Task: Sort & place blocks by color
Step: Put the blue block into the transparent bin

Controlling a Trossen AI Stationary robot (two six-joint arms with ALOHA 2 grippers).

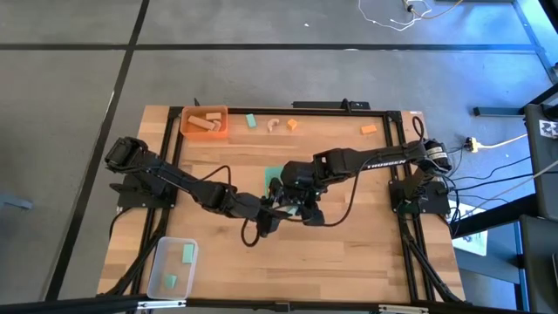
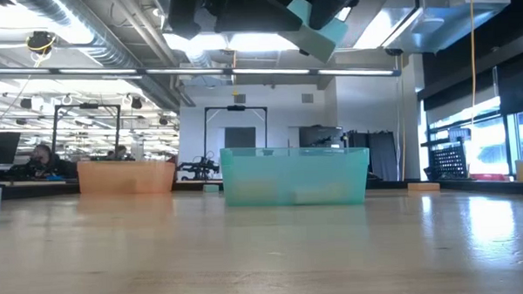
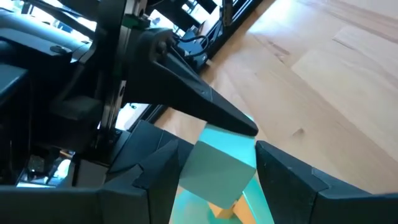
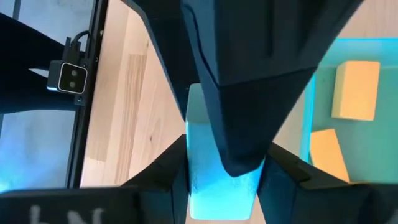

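Left gripper (image 1: 272, 209): reaching in to the middle of the tabletop (image 1: 349, 262), meeting the other arm above the near edge of the green tray (image 2: 295, 175).
Left jaws: sitting on either side of the mint block (image 3: 217, 168); I cannot tell whether they are pressing on it or standing just off it.
Right gripper (image 1: 292, 202): coming in from the opposite side, tip to tip with the left one.
Right jaws: narrow, clamping the mint block between them, seen closely in the right wrist view.
Mint block: hanging in the air, tilted, well above the tabletop and over the green tray, as the low view is showing.
Green tray: lying at the tabletop's centre, carrying two orange-yellow blocks (image 4: 356, 90).
Orange tray (image 1: 205, 122): sitting at the far left corner, holding pale wood blocks (image 1: 202, 125).
Clear tray (image 1: 172, 266): sitting at the near left corner, holding two green blocks (image 1: 187, 253).
Loose blocks: lying along the far edge, a mint piece (image 1: 250, 120), a pale arch (image 1: 274, 125) and an orange piece (image 1: 292, 125) close together, another orange block (image 1: 369, 129) well apart to the right.
Room: people sitting at desks far behind the tabletop.
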